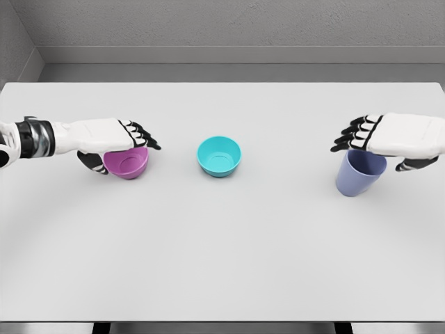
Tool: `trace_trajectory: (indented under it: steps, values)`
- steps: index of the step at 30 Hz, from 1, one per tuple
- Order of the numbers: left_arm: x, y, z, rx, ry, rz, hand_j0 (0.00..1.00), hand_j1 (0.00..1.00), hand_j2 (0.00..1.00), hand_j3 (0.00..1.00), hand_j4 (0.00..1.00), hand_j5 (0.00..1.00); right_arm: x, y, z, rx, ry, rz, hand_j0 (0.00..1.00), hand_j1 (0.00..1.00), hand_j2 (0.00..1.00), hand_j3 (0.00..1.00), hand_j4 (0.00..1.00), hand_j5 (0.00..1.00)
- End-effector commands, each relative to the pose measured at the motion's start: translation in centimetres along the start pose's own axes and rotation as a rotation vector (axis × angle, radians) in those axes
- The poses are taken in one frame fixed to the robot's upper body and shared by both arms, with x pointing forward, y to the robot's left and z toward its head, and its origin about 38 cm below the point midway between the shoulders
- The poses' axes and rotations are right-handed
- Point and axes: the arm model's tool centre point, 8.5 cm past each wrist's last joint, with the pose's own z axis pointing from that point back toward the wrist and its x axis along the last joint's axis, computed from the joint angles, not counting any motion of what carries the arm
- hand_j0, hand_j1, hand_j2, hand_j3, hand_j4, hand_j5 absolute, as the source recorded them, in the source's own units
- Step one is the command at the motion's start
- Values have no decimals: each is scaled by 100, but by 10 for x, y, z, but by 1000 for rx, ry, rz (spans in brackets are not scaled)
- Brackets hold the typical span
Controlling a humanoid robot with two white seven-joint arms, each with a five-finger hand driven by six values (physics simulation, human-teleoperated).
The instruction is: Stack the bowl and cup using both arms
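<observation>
A magenta bowl [127, 164] sits on the white table [222, 250] at the left. My left hand [119, 147] hovers over its far rim, fingers [142, 134] stretched out to the right and the thumb down by the bowl's left side, open. A teal bowl [219, 155] stands alone in the middle. At the right a blue-violet cup [358, 177] stands upright. My right hand [377, 152] lies over its rim, fingers [350, 136] pointing left and the thumb beside the cup's right, open. Whether either hand touches its object cannot be told.
Beyond the table's far edge is a grey wall. Wide bare tabletop lies in front of the three vessels and between them.
</observation>
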Motion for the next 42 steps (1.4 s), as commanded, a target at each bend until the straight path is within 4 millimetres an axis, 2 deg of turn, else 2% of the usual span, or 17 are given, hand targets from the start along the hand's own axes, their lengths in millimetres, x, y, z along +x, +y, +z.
trace_trajectory:
  steps: [1, 13, 25, 42]
  values:
    - [0, -1, 0, -3, 3, -1, 100, 100, 100, 100, 100, 100, 0, 1, 0, 0, -1, -6, 100, 100, 100, 100, 100, 100]
    - [-2, -6, -5, -29, 17, -14, 100, 100, 100, 100, 100, 100, -2, 3, -1, 5, 3, -14, 100, 100, 100, 100, 100, 100]
    - [-4, -11, -10, -39, 24, -6, 100, 100, 100, 100, 100, 100, 2, 4, -11, -9, -20, -26, 100, 100, 100, 100, 100, 100]
    - [-6, -14, -11, -46, 31, 1, 100, 100, 100, 100, 100, 100, 1, 6, -11, -5, -17, -30, 100, 100, 100, 100, 100, 100]
